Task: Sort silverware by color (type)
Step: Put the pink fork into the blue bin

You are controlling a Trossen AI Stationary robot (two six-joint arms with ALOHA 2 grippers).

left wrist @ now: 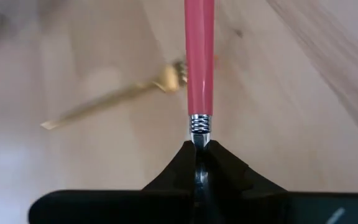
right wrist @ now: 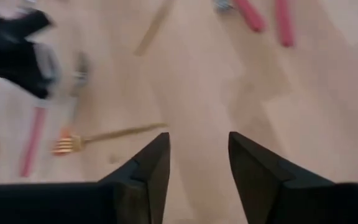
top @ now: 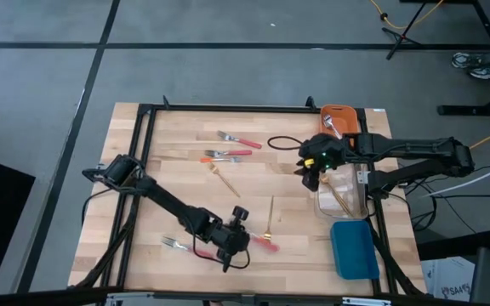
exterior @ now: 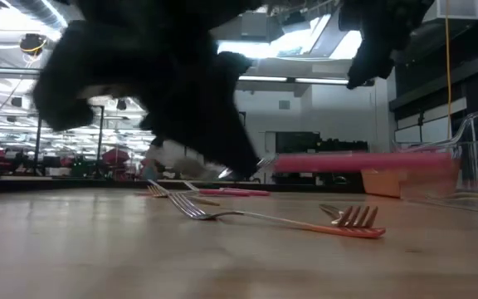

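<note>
My left gripper (top: 243, 235) is near the table's front middle, shut on a pink-handled utensil (top: 264, 243) whose handle sticks out toward the right. In the low view that handle (exterior: 363, 162) floats level above the table. Its head is hidden behind the fingers. My right gripper (top: 313, 172) hangs open over the left rim of the clear bin (top: 351, 204); in its wrist view nothing is between its fingers (right wrist: 199, 162). Loose silverware lies flat on the table: pink-handled forks (top: 238, 141), a gold one (top: 270, 217) and a silver-headed fork (top: 175, 245). My left gripper pinches the utensil's silver neck (left wrist: 199, 126) between its two fingertips, right where the pink handle (left wrist: 200, 56) ends. The handle runs straight on past the fingertips, in line with the fingers. The fingers slant down from the table's left. The utensil is lifted clear of the table.
At the right edge stand an orange bin (top: 340, 117) with a silver piece in it, the clear bin holding a gold utensil (top: 340, 197), and a blue bin (top: 353, 249). A black cable loop (top: 283, 143) sticks out from my right arm's wrist. A gold fork (left wrist: 114, 96) lies below the held handle.
</note>
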